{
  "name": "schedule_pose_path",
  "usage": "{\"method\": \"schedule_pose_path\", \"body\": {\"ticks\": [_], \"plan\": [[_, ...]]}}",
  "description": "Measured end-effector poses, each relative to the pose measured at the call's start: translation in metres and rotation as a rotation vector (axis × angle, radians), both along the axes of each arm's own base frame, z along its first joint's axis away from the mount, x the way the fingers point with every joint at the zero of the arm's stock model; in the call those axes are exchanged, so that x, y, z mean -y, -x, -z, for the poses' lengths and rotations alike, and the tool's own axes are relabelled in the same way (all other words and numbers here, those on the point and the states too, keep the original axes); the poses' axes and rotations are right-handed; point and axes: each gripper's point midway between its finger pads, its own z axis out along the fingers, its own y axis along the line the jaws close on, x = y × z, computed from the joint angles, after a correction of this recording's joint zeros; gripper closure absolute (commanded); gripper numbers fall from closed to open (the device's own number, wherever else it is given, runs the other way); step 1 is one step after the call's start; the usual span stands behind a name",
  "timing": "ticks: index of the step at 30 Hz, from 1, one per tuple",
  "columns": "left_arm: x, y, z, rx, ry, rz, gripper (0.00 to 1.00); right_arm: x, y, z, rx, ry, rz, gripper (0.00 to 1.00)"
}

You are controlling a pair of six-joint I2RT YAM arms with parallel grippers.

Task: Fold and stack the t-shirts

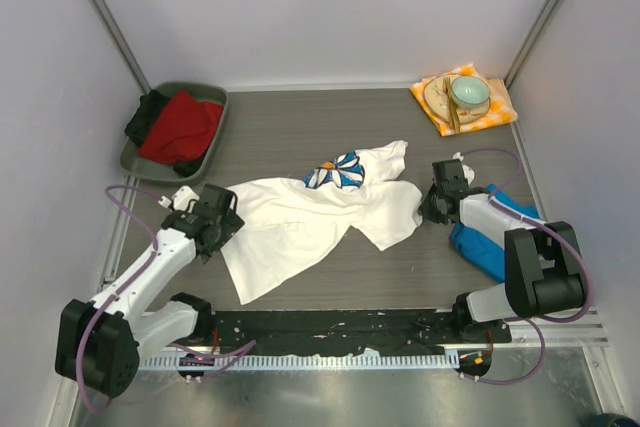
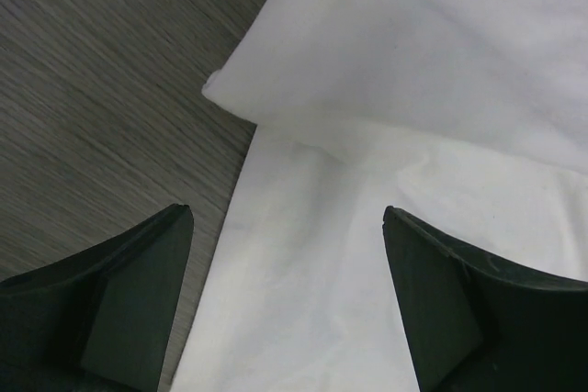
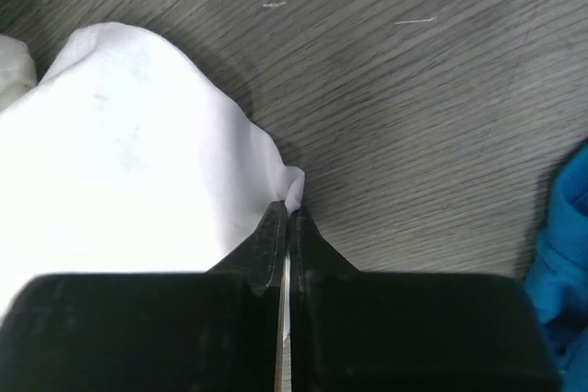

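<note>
The white t-shirt (image 1: 290, 227) with the blue daisy print (image 1: 337, 173) lies spread and crumpled mid-table. My left gripper (image 1: 230, 220) stands open at the shirt's left edge; in the left wrist view its gripper (image 2: 287, 211) hovers over the white cloth (image 2: 413, 89) with nothing pinched. My right gripper (image 1: 427, 211) is shut on the shirt's right edge; in the right wrist view a small fold of white cloth (image 3: 119, 153) sticks out between the tips of that gripper (image 3: 288, 213). The blue t-shirt (image 1: 478, 247) lies bunched under the right arm, and shows at the right wrist view's edge (image 3: 565, 227).
A grey-green tray (image 1: 218, 99) at the back left holds red and black cloth. At the back right an orange checked napkin (image 1: 498, 117) carries a plate and a teal bowl (image 1: 470, 92). Walls close in on the left, back and right.
</note>
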Motion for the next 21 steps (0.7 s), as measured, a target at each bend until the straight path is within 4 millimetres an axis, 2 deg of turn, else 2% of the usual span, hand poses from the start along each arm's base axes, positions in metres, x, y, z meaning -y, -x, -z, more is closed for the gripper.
{"method": "schedule_pose_path", "body": {"ticks": [9, 14, 17, 18, 19, 21], "plan": [[-0.028, -0.022, 0.005, 0.034, -0.04, -0.128, 0.14, -0.009, 0.0, 0.0, 0.007, -0.03, -0.028, 0.99], [-0.034, -0.03, 0.01, 0.039, -0.038, -0.162, 0.17, -0.014, 0.001, 0.0, 0.008, -0.041, -0.045, 0.99], [-0.034, -0.03, 0.017, 0.036, -0.024, -0.171, 0.22, -0.015, 0.001, 0.001, 0.007, -0.043, -0.047, 0.99], [-0.035, -0.029, 0.019, 0.032, -0.022, -0.176, 0.29, -0.015, 0.001, 0.001, 0.007, -0.043, -0.048, 0.99], [-0.037, -0.028, 0.021, 0.029, -0.019, -0.182, 0.32, -0.015, 0.001, 0.001, 0.007, -0.043, -0.048, 0.99], [-0.039, -0.026, 0.026, 0.024, -0.013, -0.197, 0.34, -0.016, 0.0, 0.001, 0.008, -0.044, -0.048, 0.99]]}}
